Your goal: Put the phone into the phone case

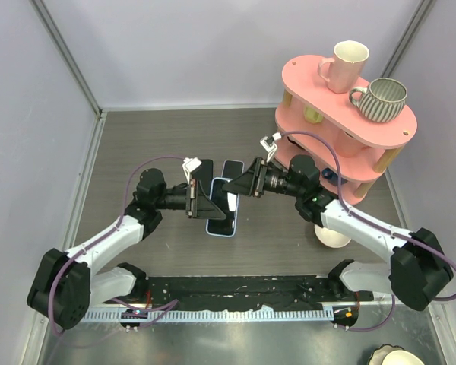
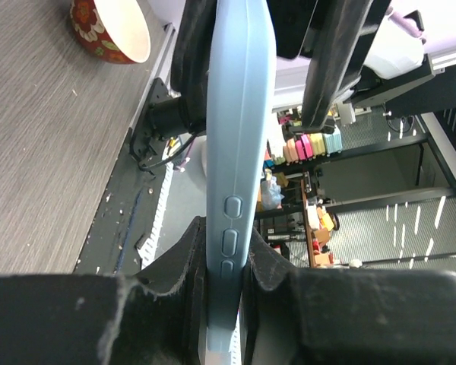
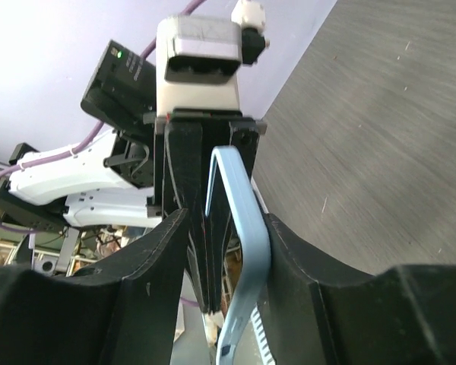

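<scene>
A light blue phone case (image 1: 222,225) is held up above the table's middle between both grippers, with the dark phone (image 1: 223,204) lying in its face. My left gripper (image 1: 203,199) is shut on the case's left edge. In the left wrist view the case (image 2: 237,152) runs edge-on between the fingers (image 2: 167,266), side buttons showing. My right gripper (image 1: 239,190) reaches in, part open, from the right. In the right wrist view the case's edge (image 3: 243,251) bows against one finger (image 3: 304,281), beside a dark slab (image 3: 213,258) that is my left gripper's finger.
A pink three-tier shelf (image 1: 304,80) stands at the back right with a cream mug (image 1: 343,65) and a ribbed grey mug (image 1: 381,99). A white cup (image 1: 330,236) stands below it. A red patterned bowl (image 2: 110,30) shows in the left wrist view. A black strip (image 1: 235,290) lines the near edge.
</scene>
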Controlling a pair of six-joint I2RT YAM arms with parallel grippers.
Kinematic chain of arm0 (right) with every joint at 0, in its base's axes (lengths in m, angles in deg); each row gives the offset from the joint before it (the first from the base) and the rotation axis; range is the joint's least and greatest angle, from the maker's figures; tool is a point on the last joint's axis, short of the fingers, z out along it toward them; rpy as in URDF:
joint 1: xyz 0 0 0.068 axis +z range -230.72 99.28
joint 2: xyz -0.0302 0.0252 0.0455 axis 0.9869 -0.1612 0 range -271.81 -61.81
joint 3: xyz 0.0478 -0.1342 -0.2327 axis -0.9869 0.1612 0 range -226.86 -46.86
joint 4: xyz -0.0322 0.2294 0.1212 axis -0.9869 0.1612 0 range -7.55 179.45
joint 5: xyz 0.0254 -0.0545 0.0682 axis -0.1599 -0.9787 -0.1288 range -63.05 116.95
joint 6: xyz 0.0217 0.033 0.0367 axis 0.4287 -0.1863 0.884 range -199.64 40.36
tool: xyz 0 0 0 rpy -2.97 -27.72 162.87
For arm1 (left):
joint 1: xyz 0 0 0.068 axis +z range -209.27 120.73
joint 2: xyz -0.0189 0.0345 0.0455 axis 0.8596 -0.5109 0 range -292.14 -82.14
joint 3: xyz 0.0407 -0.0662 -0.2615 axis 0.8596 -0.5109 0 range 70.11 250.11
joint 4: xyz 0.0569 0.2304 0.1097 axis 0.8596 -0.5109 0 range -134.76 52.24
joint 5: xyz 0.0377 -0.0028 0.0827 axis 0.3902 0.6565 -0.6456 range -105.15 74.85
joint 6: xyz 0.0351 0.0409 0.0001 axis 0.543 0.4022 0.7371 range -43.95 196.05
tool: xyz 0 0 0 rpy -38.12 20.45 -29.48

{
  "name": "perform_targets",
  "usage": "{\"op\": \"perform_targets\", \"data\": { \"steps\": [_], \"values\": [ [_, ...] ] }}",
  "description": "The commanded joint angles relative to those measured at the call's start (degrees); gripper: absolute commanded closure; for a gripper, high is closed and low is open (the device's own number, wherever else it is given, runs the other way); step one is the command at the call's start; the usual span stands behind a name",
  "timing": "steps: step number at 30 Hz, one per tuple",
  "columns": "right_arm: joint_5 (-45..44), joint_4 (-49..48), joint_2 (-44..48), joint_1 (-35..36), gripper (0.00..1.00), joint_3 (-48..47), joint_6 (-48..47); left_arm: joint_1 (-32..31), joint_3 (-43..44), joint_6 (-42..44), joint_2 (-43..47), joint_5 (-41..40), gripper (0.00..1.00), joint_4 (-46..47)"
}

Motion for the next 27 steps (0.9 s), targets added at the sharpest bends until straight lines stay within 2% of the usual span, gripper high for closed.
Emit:
{"op": "perform_targets", "data": {
  "steps": [1,6,9,11,12,14,15,17,21,24,27],
  "values": [
    [4.2,-8.7,4.7,0.7,0.53,3.9,3.4,-0.1,3.4,-3.7,2.1,-5.4,1.00,4.4],
    [5.8,-15.9,6.1,1.4,0.57,7.8,7.2,0.0,3.5,-6.3,3.3,-7.9,1.00,7.1],
    [4.8,-16.6,6.7,1.9,0.60,9.3,7.6,0.0,3.4,-7.0,3.7,-8.4,1.00,7.8],
    [3.7,-17.0,6.9,2.3,0.73,10.1,7.6,-0.1,3.2,-7.0,3.7,-8.4,1.00,7.8],
    [3.3,-17.1,6.9,2.5,0.87,10.1,7.6,-0.1,3.1,-7.1,3.5,-8.4,1.00,7.7],
    [2.7,-16.9,7.1,2.5,0.97,9.9,7.6,-0.1,2.9,-7.0,3.4,-8.5,1.00,7.5],
    [2.0,-16.5,7.3,2.5,0.99,9.9,7.5,-0.1,2.8,-6.7,3.5,-8.5,1.00,7.0],
    [1.8,-16.0,8.1,2.6,0.99,9.9,7.6,-0.1,2.7,-6.0,3.7,-9.0,1.00,6.4],
    [2.0,-14.4,9.8,2.7,0.69,10.9,7.2,-0.1,3.1,-5.6,4.3,-10.5,1.00,4.5],
    [3.6,-14.3,10.4,3.5,0.57,12.4,6.7,-0.1,3.5,-5.3,4.9,-12.6,1.00,3.8],
    [4.5,-14.3,9.5,5.2,0.57,13.3,6.1,0.0,3.7,-5.2,5.6,-14.5,1.00,3.8]
  ]
}}
